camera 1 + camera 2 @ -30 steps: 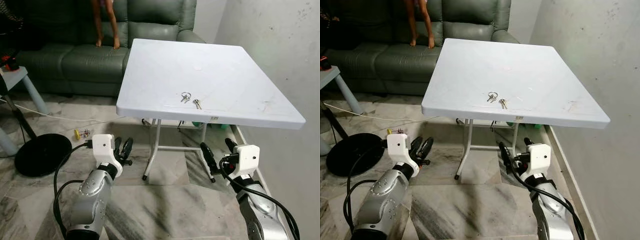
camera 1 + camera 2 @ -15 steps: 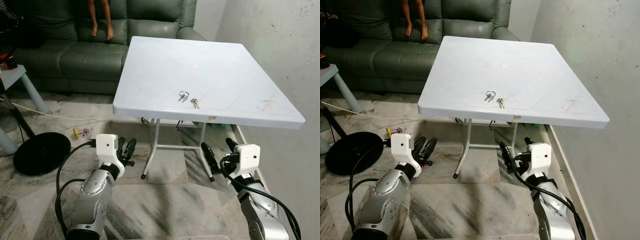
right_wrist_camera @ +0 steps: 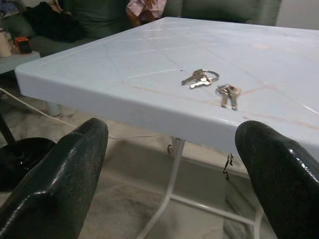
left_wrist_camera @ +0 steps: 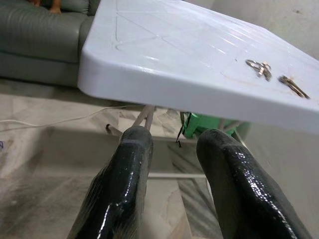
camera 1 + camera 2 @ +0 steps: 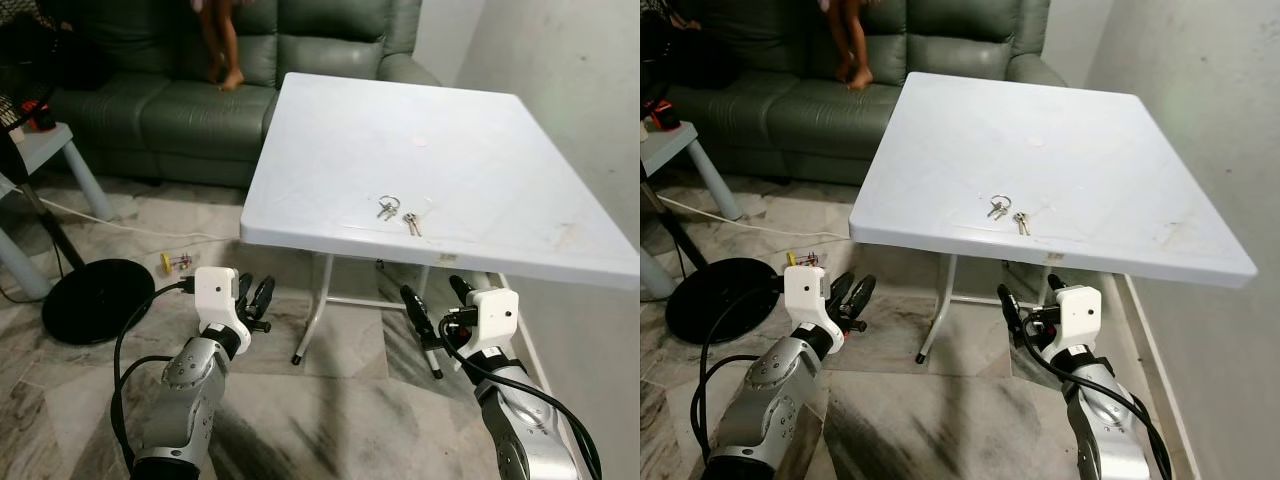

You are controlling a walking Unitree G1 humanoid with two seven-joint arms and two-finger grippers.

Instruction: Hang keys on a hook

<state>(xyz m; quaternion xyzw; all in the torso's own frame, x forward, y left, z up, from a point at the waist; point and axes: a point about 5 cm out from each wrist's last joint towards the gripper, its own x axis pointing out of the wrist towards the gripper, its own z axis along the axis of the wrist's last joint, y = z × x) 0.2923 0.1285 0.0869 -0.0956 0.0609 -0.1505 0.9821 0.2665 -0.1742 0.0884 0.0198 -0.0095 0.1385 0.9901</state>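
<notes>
Right gripper (image 5: 438,305) hangs in front of the table (image 5: 330,130), at about the height of its near edge, fingers spread wide, holding nothing, touching nothing. Left gripper (image 5: 253,300) also at about table height, left of the table legs (image 5: 312,320), fingers parted by a narrow gap, empty. Keys (image 5: 398,212) lie on the table near its front edge: 2 small bunches just beside each other, 1 on a ring; clear in the right wrist view (image 3: 212,84). Sofa (image 5: 150,90) behind, with a person's legs (image 5: 222,45) on it. Black round base (image 5: 95,300) on the floor at left. Versus 0.5 s ago: the whole view has shifted, the table sits further right in frame, so the camera moved; keys unmoved on the table, both grippers moved along with the camera, their opening unchanged.
</notes>
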